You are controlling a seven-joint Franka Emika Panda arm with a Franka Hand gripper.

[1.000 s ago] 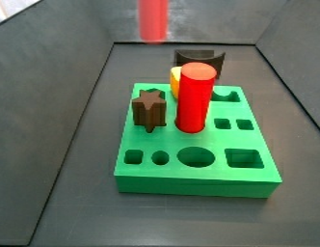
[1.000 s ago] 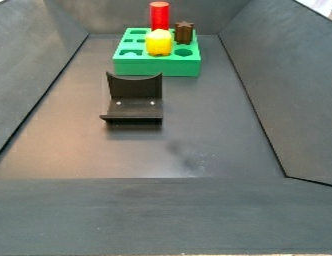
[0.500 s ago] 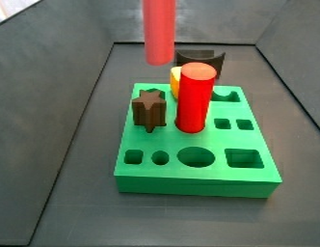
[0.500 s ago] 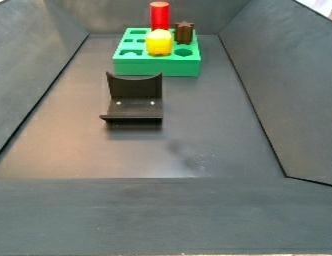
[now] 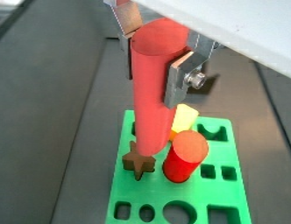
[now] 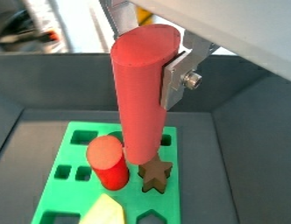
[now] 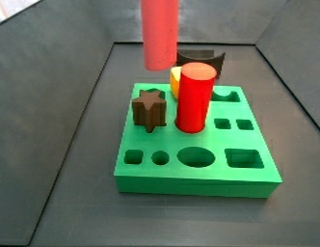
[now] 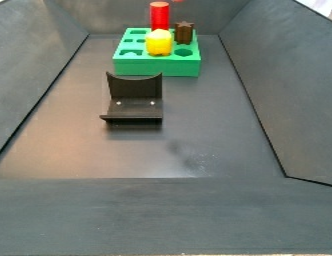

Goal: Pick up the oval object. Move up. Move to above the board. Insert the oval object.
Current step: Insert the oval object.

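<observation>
Both wrist views show you the gripper [image 5: 156, 66] clamped on the oval object [image 5: 155, 96], which hangs upright in the air above the board [image 5: 226, 194]. On the board you see a red cylinder [image 6: 110, 163], a yellow block [image 5: 183, 118] and a brown star piece [image 6: 154, 174]. In a side view the fixture [image 8: 133, 97] stands on the floor, well apart from the board [image 8: 182, 67].

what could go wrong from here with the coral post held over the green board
1. The end effector grips the coral post only near its top, so the long free end could swing and miss its hole.
2. The red cylinder, brown star piece and yellow block stand on the green board; the descending post could knock them.
</observation>
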